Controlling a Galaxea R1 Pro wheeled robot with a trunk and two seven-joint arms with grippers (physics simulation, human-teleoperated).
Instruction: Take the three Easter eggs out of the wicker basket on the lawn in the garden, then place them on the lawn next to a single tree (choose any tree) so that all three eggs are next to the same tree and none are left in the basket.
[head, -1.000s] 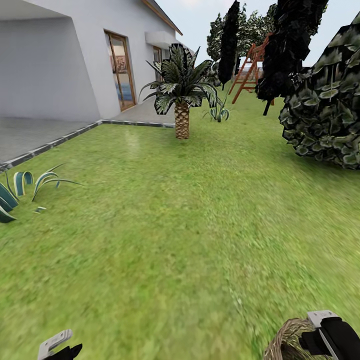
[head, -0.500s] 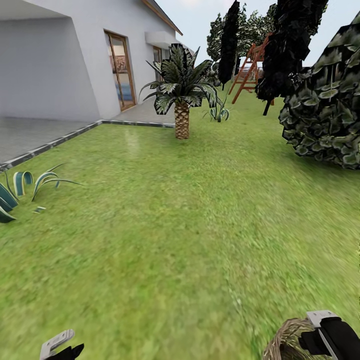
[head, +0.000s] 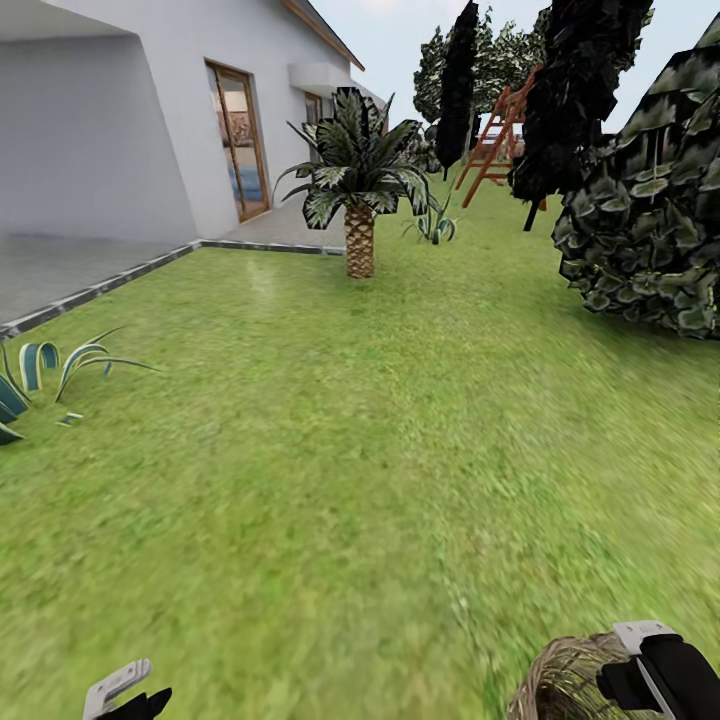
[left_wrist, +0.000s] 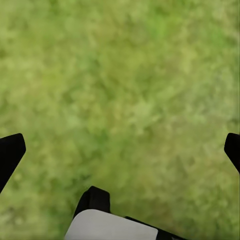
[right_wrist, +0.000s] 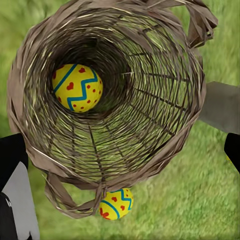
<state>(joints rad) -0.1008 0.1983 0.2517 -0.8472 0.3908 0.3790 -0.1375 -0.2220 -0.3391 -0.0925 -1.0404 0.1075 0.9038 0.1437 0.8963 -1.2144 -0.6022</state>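
Wide green lawn (head: 330, 450) ahead, white house (head: 120, 110) far left, palm (head: 358, 190) beyond, dark leafy trees (head: 640, 200) far right. Near right, wicker basket (right_wrist: 107, 107) on the grass, right hand (right_wrist: 120, 150) spread wide around it, pinching nothing. One Easter egg (right_wrist: 76, 87) inside, second egg (right_wrist: 115, 203) on grass touching the rim. Left hand (left_wrist: 120, 147) spread over bare grass.

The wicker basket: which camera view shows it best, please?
The right wrist view shows the wicker basket best: you look straight into its open mouth, with one Easter egg inside and a second egg outside, beside the rim. The head view catches just part of its rim at the bottom edge.
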